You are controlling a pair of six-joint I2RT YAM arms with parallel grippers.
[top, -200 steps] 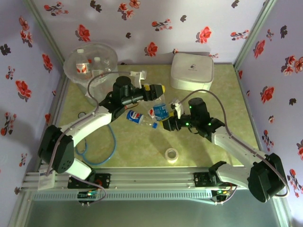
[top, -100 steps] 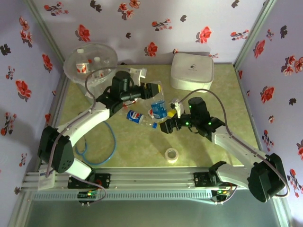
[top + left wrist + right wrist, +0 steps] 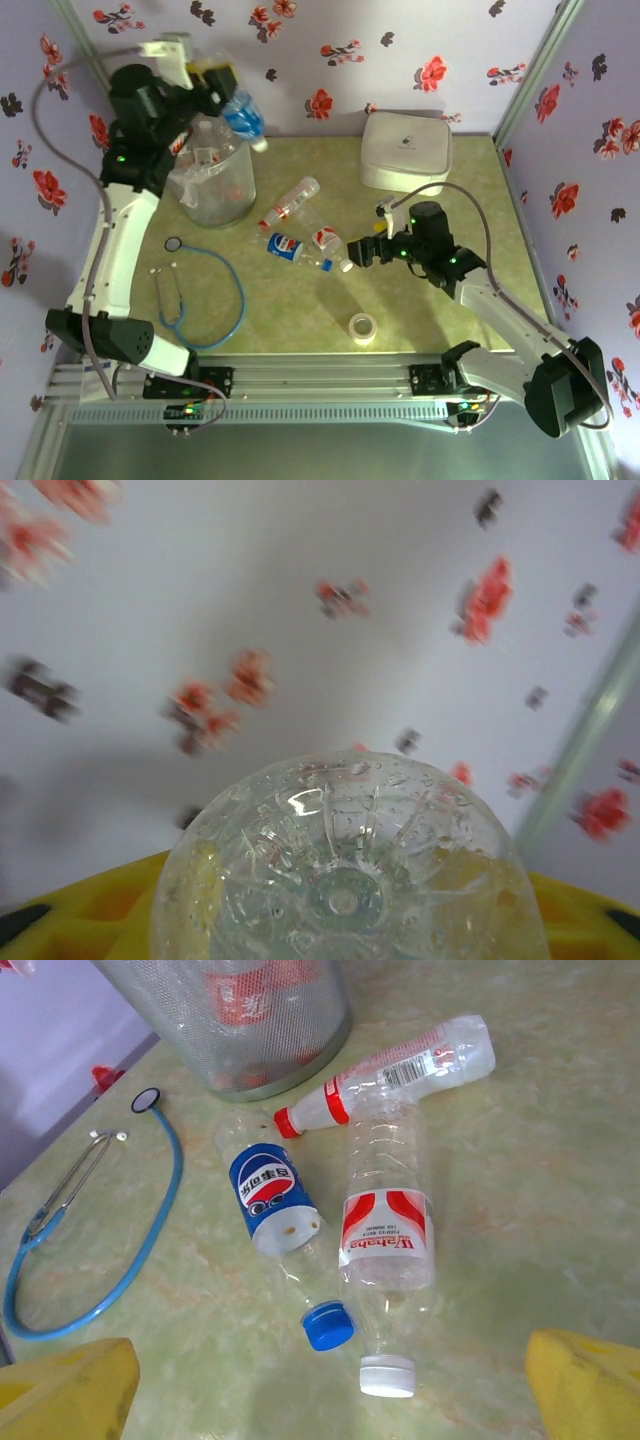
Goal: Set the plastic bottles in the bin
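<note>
left claw point(image 3: 222, 82) gripped blue-labelled clear plastic bottle point(image 3: 243, 115), cap down, raised over clear cylindrical plastic bin point(image 3: 215, 195) | right claw point(image 3: 362, 250) spread wide, empty | 3 clear bottles point(image 3: 385, 1230) lay on green surface point(image 3: 480, 190) just left of right claw, nearest 2 with caps toward it

Item 1: bottle with blue label point(image 3: 272, 1195). It carries a round red, white and blue Pepsi emblem with a row of dark Chinese characters (too small to read with certainty).
Item 2: bottle with red-and-white label point(image 3: 387, 1225). Script wording reads "Wahaha".
Item 3: red-capped bottle point(image 3: 400, 1065). Barcode on the label, digits illegible.
Item 4: white box point(image 3: 405, 150). Small grey mark on the lid, unreadable.
</note>
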